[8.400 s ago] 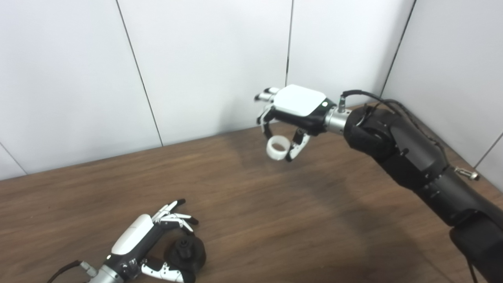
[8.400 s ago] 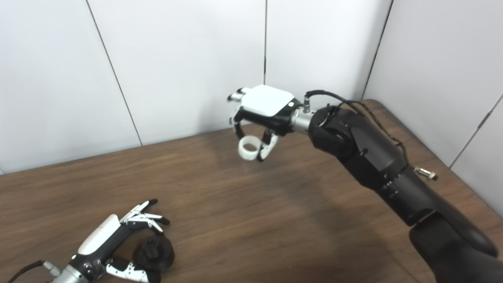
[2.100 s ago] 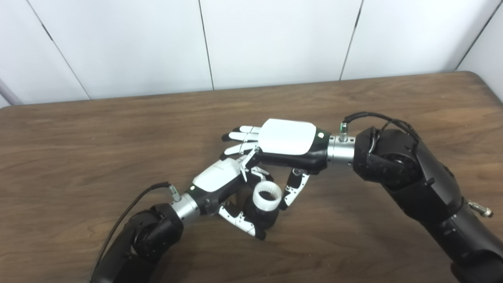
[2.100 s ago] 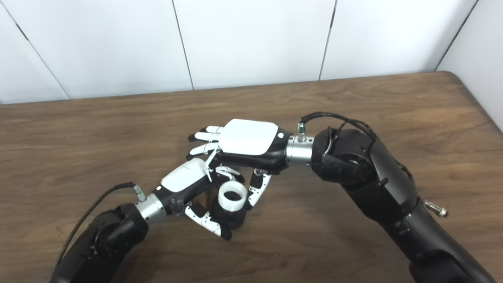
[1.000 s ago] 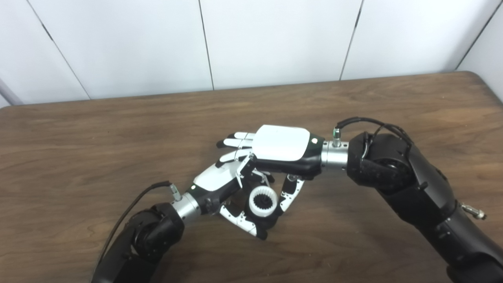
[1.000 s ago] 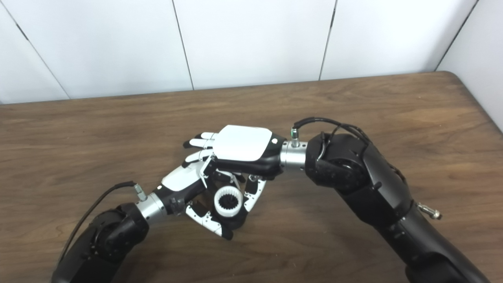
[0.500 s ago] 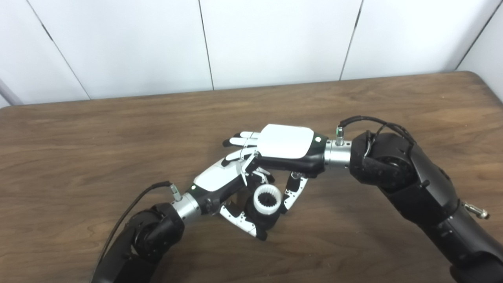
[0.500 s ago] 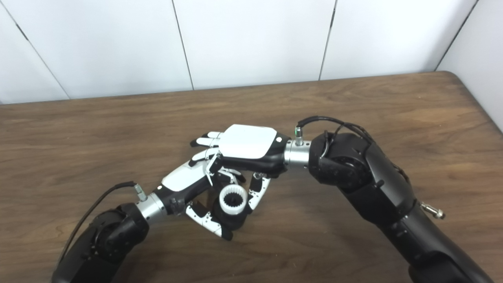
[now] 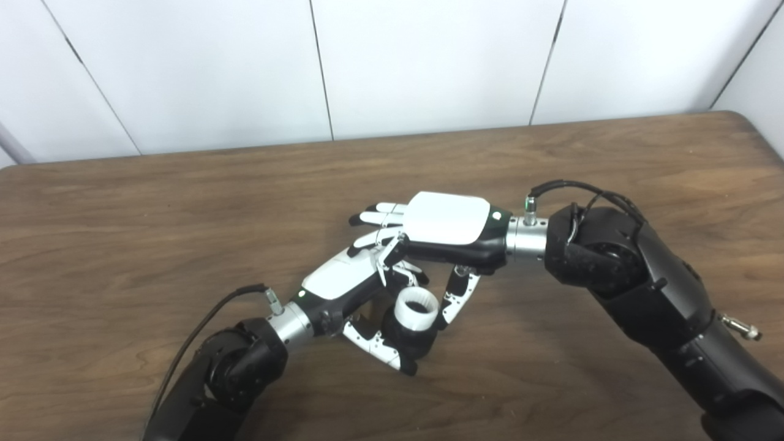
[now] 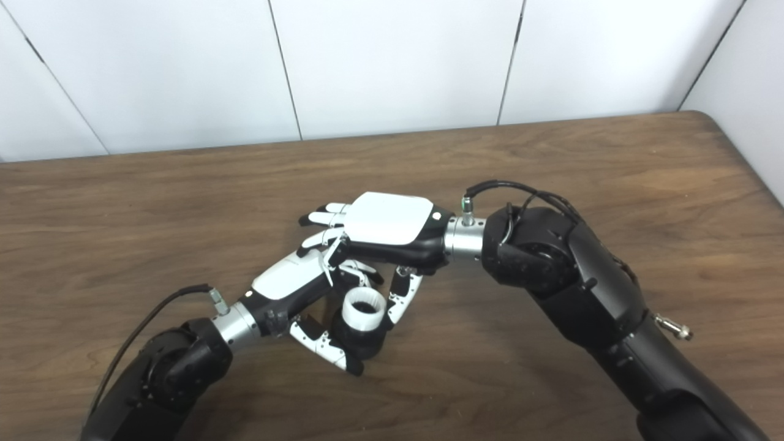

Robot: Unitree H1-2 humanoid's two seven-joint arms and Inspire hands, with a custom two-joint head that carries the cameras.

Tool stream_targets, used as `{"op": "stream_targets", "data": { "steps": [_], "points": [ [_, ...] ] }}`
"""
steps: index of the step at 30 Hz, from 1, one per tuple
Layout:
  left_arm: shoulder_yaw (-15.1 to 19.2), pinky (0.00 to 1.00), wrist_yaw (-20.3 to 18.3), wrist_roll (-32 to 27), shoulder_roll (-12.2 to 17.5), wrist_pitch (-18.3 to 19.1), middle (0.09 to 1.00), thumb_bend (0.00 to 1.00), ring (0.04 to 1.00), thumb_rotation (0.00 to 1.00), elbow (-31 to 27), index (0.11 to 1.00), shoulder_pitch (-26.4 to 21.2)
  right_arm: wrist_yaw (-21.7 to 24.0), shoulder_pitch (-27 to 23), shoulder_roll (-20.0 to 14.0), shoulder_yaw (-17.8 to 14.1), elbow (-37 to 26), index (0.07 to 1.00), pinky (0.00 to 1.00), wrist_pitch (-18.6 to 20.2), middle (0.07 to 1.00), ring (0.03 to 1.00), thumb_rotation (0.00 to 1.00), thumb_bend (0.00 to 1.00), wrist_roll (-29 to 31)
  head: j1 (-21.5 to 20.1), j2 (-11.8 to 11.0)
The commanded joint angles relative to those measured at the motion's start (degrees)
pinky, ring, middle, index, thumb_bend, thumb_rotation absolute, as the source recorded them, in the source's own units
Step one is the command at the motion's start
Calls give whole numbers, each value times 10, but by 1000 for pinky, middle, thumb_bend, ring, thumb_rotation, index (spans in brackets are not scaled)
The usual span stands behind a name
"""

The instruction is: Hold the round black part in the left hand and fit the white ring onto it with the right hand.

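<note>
Since a moment before, the right hand (image 9: 450, 229) had shifted slightly, its fingers loosely around the white ring (image 9: 416, 305), which sat atop the round black part (image 9: 410, 335) gripped by the left hand (image 9: 352, 288) mid-worktop (image 9: 122, 233).

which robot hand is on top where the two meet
The right robot hand: its white back faces up, above the left robot hand's fingers, which wrap the black part below.
</note>
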Motion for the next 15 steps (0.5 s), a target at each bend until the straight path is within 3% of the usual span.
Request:
{"op": "stream_targets", "data": {
  "steps": [1, 15],
  "points": [
    [7, 1000, 7, -6, -2, 2, 786, 524, 985, 62, -26, 480, -13, -16, -18, 1, -7, -7, 482, 1000, -10, 883, 1000, 142, 525, 4, 1, 0],
    [10, 1000, 16, -1, -4, 10, 788, 524, 987, 62, -22, 481, -15, 1, -16, -6, 4, -28, 481, 1000, -3, 888, 1000, 142, 525, 15, 5, 6]
  ]
}}
